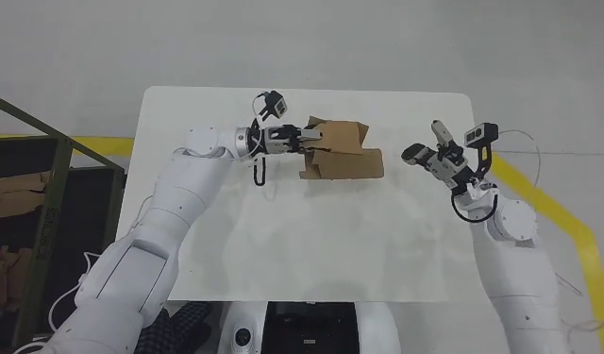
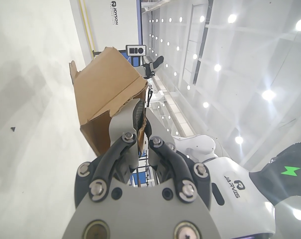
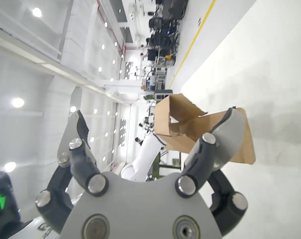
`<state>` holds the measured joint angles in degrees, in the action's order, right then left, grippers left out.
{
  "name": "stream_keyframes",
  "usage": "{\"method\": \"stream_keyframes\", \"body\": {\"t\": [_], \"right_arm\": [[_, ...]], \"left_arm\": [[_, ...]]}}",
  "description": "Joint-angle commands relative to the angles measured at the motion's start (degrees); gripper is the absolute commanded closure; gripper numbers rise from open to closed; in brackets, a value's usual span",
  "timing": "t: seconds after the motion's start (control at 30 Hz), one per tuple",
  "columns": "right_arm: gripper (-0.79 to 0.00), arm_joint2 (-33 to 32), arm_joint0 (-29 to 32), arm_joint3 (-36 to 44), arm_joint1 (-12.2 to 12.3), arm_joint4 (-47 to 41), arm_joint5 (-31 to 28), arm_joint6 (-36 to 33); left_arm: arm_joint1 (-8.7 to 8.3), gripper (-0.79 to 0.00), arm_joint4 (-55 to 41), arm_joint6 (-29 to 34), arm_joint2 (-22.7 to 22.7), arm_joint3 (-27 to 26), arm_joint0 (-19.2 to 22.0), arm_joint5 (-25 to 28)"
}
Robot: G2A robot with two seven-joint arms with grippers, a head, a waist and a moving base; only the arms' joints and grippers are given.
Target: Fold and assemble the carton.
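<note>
A brown cardboard carton [image 1: 342, 150] is held partly folded in the air above the white table [image 1: 302, 250], just behind its middle. My left gripper [image 1: 314, 139] is at the carton's left end, shut on a cardboard flap; in the left wrist view the flap [image 2: 141, 135] is pinched between the fingers and the carton [image 2: 103, 88] stands up beyond them. My right gripper [image 1: 425, 144] hovers open to the right of the carton, apart from it. From the right wrist the carton [image 3: 190, 128] shows its open end, beyond the open right gripper [image 3: 153, 120].
A dark metal rack with cardboard pieces [image 1: 28, 203] stands left of the table. A yellow floor line [image 1: 528, 184] runs past the table's right side. The front half of the table is bare white surface.
</note>
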<state>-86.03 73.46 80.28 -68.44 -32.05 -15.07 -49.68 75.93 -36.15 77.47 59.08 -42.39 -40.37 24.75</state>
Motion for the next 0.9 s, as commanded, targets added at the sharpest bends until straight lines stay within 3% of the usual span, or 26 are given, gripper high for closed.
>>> {"method": "stream_keyframes", "body": {"t": [0.0,0.43,0.87], "right_arm": [[-0.785,0.2,-1.2,-1.2,0.1,-2.4,-0.1,-4.9],[-0.785,2.5,-5.5,-5.7,0.4,-8.1,-3.3,-23.2],[-0.785,3.6,-8.5,-10.5,0.7,-10.3,-5.7,-29.5]], "left_arm": [[0.13,0.0,-0.3,1.3,-0.3,0.2,0.1,0.8],[-0.47,0.0,-2.4,3.9,-0.9,-3.3,-1.9,-1.8],[-1.29,0.0,-2.4,4.9,-1.9,-5.2,-2.4,-2.9]]}}
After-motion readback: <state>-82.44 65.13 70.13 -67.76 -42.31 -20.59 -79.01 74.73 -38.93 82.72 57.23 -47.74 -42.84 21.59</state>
